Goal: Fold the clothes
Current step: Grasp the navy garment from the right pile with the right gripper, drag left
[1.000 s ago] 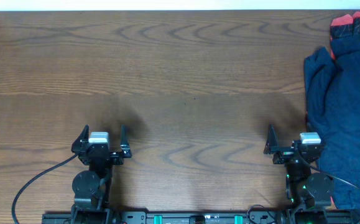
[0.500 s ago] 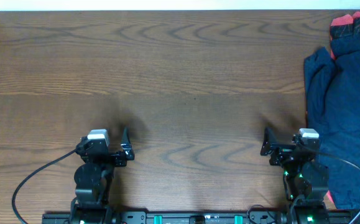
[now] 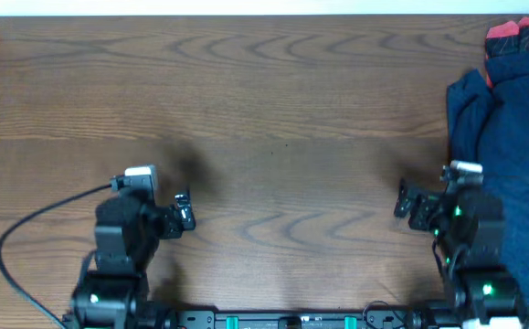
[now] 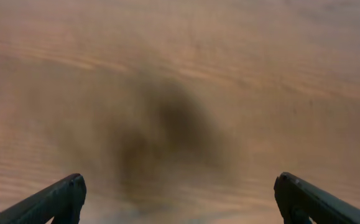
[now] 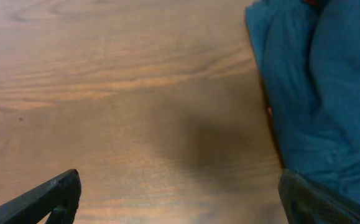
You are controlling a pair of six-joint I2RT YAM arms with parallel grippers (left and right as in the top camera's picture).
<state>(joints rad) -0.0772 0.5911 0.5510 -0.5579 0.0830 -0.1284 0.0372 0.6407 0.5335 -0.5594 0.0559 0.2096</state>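
Observation:
The clothes (image 3: 506,155) are a crumpled dark navy-blue heap at the table's right edge; they fill the upper right of the right wrist view (image 5: 323,81). My right gripper (image 3: 436,199) hovers open just left of the heap, its right finger by the fabric's edge. In its wrist view the right gripper (image 5: 180,177) has bare wood between its fingers (image 5: 55,193). My left gripper (image 3: 150,203) is open over bare wood at the near left, far from the clothes. In its own blurred view the left gripper (image 4: 180,182) holds nothing.
A red-and-black piece of fabric (image 3: 520,37) pokes out at the far right corner, behind the navy heap. A black cable (image 3: 36,228) loops left of the left arm. The wooden table (image 3: 273,110) stretches between and beyond the arms.
Both grippers have tilted, staying nearly in place. Both grippers stayed open. The clothes have not moved.

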